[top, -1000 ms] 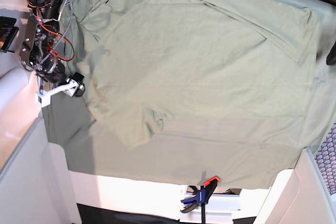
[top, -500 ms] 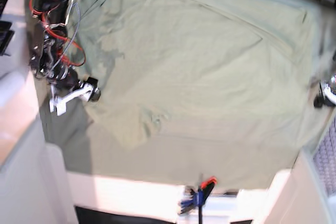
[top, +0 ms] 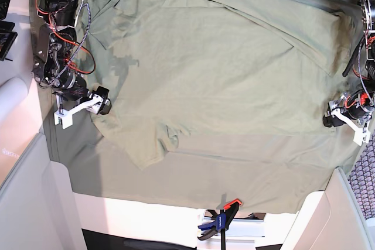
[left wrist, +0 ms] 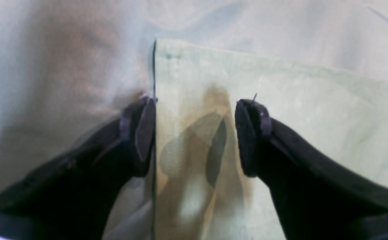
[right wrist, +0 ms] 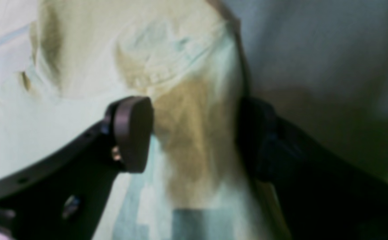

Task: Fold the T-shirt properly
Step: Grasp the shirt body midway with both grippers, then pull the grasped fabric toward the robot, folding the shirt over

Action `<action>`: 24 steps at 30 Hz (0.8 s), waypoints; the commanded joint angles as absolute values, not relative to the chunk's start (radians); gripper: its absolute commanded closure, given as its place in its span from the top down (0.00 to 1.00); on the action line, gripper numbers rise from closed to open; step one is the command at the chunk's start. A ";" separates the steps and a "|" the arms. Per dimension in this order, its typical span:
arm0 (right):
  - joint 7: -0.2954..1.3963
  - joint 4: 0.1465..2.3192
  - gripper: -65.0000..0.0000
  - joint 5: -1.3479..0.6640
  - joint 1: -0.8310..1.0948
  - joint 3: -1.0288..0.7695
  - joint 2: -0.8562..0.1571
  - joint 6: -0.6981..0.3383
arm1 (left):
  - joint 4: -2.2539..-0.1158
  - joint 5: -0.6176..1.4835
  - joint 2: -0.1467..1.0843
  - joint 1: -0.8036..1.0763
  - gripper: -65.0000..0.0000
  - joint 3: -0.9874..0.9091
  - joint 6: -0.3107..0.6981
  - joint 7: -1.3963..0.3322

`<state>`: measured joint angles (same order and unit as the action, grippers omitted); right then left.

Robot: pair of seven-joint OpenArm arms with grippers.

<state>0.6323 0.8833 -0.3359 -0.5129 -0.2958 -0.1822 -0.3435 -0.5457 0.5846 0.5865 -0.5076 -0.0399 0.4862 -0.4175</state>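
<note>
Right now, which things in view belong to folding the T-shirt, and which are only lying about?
For the job:
- T-shirt
- left hand, open
- right hand, open

Just there:
- tablecloth
- clamp

Base view overhead, whole T-shirt [top: 217, 80] seen; wrist views close, looking past each claw at shirt edges.

Both wrist views are soft and blurred; the base view is sharper, with glare below the tablecloth [top: 193, 182].
</note>
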 commanded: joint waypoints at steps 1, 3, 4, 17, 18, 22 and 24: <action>0.636 0.894 0.63 -0.340 -0.537 -0.296 -0.185 -0.340 | -0.554 0.583 0.601 -0.527 0.64 -0.041 0.481 -0.430; 0.636 0.894 0.63 -0.356 -0.537 -0.296 -0.183 -0.340 | -0.554 0.588 0.601 -0.527 0.64 -0.041 0.483 -0.440; 0.636 0.894 0.63 -0.371 -0.537 -0.296 -0.182 -0.340 | -0.555 0.595 0.600 -0.527 0.64 -0.041 0.492 -0.453; 0.574 0.894 0.38 -0.316 -0.540 -0.296 -0.148 -0.378 | -0.564 0.652 0.594 -0.526 0.04 -0.041 0.615 -0.448; 0.565 0.894 0.23 -0.305 -0.540 -0.296 -0.149 -0.378 | -0.564 0.646 0.596 -0.526 0.00 -0.041 0.621 -0.439; 0.565 0.895 0.00 -0.297 -0.540 -0.296 -0.158 -0.379 | -0.564 0.668 0.604 -0.526 0.00 -0.041 0.698 -0.425; 0.577 0.904 0.00 -0.299 -0.540 -0.296 -0.161 -0.379 | -0.564 0.718 0.613 -0.526 0.00 -0.041 0.698 -0.432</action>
<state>0.5934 0.8837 -0.2901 -0.5098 -0.2958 -0.1493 -0.3717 -0.5507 0.7033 0.5861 -0.4984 -0.0383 0.6785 -0.4488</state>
